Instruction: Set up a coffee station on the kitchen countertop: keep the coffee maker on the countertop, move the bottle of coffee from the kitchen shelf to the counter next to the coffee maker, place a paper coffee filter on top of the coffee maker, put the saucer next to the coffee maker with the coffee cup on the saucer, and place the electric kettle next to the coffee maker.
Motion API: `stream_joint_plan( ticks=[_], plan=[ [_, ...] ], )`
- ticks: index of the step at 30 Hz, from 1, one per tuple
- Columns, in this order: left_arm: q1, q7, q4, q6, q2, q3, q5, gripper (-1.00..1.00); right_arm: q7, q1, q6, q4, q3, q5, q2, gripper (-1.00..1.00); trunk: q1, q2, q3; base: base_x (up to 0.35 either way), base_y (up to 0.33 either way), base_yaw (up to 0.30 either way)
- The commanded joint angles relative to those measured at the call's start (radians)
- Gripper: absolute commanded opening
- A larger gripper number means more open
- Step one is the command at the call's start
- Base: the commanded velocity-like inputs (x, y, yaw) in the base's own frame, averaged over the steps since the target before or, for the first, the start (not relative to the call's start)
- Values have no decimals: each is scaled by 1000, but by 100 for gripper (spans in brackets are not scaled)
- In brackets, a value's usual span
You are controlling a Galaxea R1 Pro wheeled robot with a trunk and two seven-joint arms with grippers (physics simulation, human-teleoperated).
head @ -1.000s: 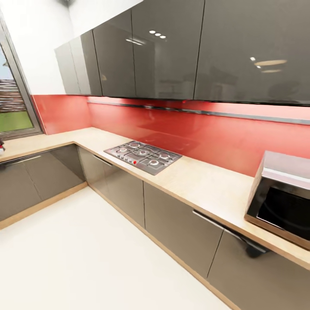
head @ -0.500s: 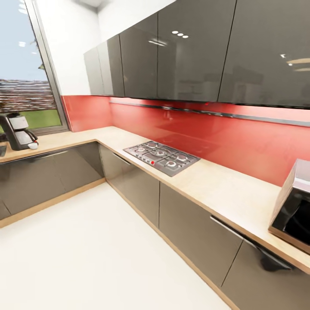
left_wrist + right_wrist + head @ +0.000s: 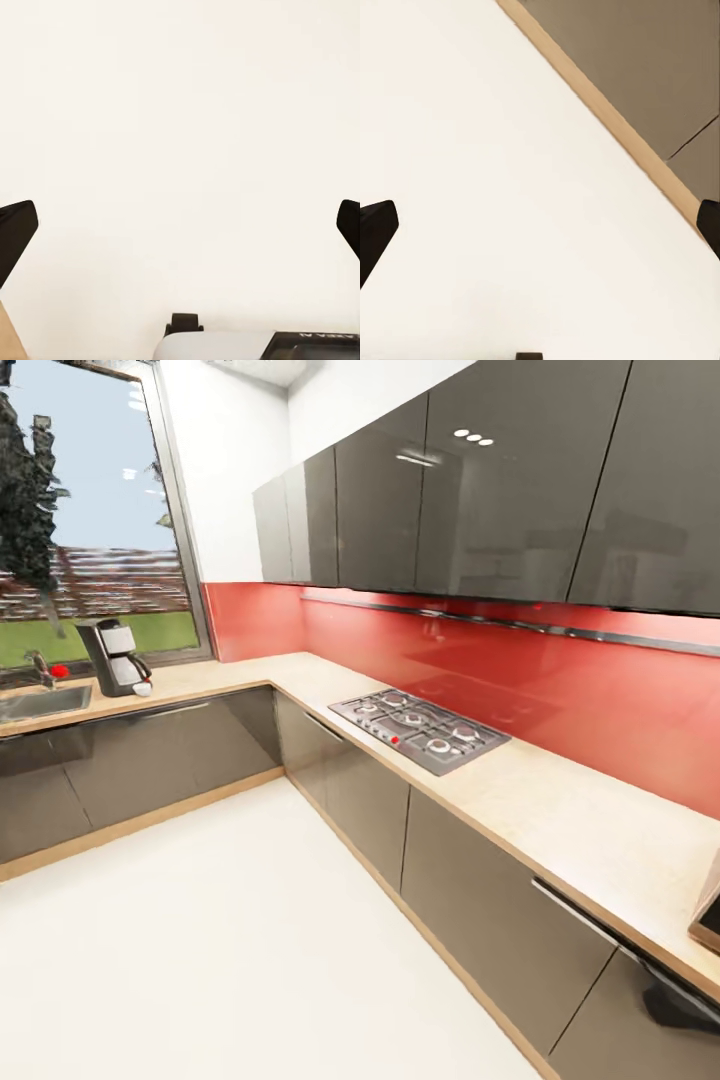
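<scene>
The coffee maker (image 3: 118, 657), dark grey with a white filter basket, stands on the kitchen countertop (image 3: 560, 800) at the far left, under the window. A small white object (image 3: 143, 688) sits right beside its base; I cannot tell whether it is the coffee cup. In the left wrist view my left gripper (image 3: 180, 232) is open, its black fingertips (image 3: 15, 232) wide apart over white floor. My right gripper (image 3: 540, 232) is open too, with nothing between its fingertips (image 3: 375, 229).
A steel sink (image 3: 40, 702) with a faucet (image 3: 40, 668) lies left of the coffee maker. A gas hob (image 3: 418, 728) is set in the long run of worktop. A microwave corner (image 3: 708, 920) shows at the right edge. Glossy dark wall cabinets (image 3: 480, 480) hang above.
The whole head view has swung left: hob and cabinets slid right, the microwave has almost left the picture, and the coffee maker, then the sink, came into view by the window.
</scene>
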Motion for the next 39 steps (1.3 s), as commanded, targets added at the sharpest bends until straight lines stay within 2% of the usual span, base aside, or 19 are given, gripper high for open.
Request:
stream_joint_plan(
  ticks=[1, 7, 30, 39],
  plan=[
    [-1, 1, 1, -3, 0, 1, 1, 100, 0, -1, -3, 0, 0, 1, 0, 100, -3, 5, 1, 0, 0, 278],
    [-1, 1, 1, -3, 0, 1, 1, 100, 0, 0, -3, 0, 0, 1, 0, 100, -26, 47, 20, 0, 0, 278],
    [0, 1, 1, -3, 0, 1, 1, 100, 0, 0, -3, 0, 0, 1, 0, 100, -26, 47, 20, 0, 0, 278],
    [-1, 1, 1, -2, 0, 1, 1, 100, 4, 0, -3, -1, 0, 1, -3, 100, -26, 47, 20, 0, 0, 49]
  ],
)
